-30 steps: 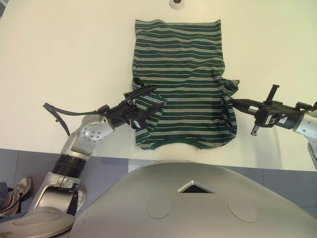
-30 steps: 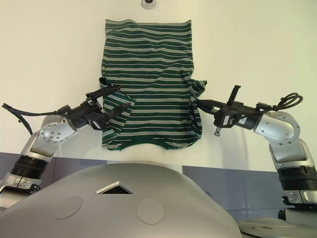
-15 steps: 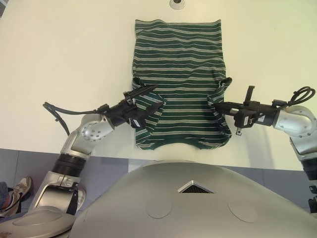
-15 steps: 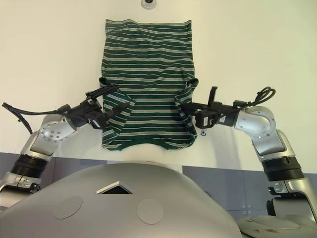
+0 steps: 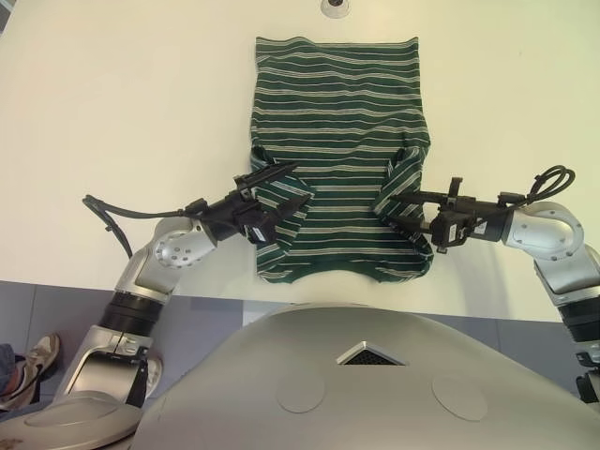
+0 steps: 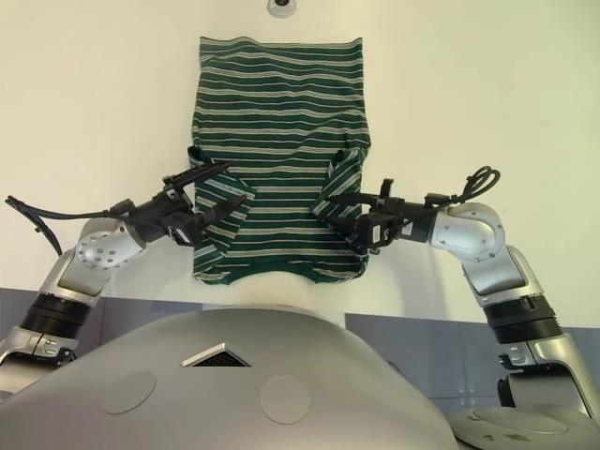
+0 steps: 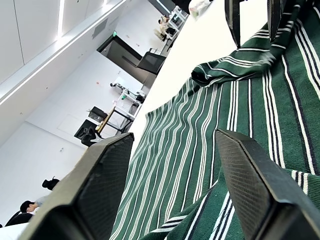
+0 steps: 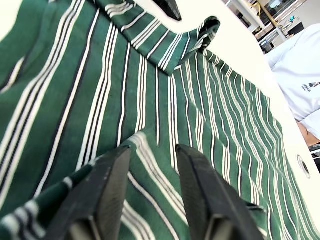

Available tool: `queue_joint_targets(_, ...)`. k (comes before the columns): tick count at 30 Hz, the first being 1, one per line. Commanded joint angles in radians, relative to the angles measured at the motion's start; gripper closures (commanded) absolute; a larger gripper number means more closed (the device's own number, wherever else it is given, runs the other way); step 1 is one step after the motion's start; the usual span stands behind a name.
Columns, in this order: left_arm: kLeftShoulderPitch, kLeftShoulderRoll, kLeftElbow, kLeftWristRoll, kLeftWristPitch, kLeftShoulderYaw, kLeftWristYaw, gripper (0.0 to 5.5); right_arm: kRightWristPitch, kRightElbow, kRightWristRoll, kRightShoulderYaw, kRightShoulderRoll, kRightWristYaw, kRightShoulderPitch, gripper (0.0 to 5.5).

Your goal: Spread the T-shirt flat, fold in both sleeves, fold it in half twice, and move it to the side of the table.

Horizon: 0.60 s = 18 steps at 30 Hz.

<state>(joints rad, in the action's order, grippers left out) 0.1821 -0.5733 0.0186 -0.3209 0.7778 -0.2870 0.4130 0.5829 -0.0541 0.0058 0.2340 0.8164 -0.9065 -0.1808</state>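
one dark green t-shirt [image 5: 337,112], thin white stripes

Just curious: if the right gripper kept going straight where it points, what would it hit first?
Probably the striped cloth of the T-shirt, which lies just under and ahead of the right gripper. Beyond that, the open left gripper faces it, though relative height is unclear.

Cream table [image 5: 112,112]; grey floor [image 5: 37,309] below; white walls [image 7: 30,155], ceiling light strip [image 7: 61,20], distant desks [image 7: 150,60].
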Motion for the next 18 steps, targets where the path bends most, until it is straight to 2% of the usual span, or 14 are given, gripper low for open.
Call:
queue_joint_targets(1, 0.003, -0.001, 0.007, 0.005, 0.003, -0.001, -0.002, 2.50, -0.020, -0.026, 0.032, 0.008, -0.018, -0.006, 0.011, 3.10)
queue_joint_targets(5, 0.006, 0.000, 0.011, 0.006, 0.003, -0.002, -0.002, 2.50, -0.025, -0.046, 0.053, 0.029, -0.035, -0.008, -0.014, 2.43)
queue_joint_targets(8, 0.010, 0.000, 0.017, 0.009, 0.002, -0.002, -0.002, 2.50, -0.032, -0.079, 0.104, 0.001, -0.025, -0.014, -0.027, 1.85)
queue_joint_targets(10, 0.022, -0.012, 0.029, 0.015, 0.003, 0.007, 0.001, 2.50, -0.036, -0.095, 0.171, -0.074, 0.012, -0.017, -0.029, 1.48)
queue_joint_targets(14, 0.126, -0.111, 0.129, 0.009, -0.008, 0.082, 0.025, 2.50, -0.014, -0.074, 0.208, -0.241, 0.124, -0.050, -0.090, 0.65)
queue_joint_targets(18, 0.267, -0.272, 0.229, 0.089, 0.027, 0.198, 0.081, 2.50, 0.037, -0.041, 0.191, -0.354, 0.196, -0.094, -0.210, 0.63)
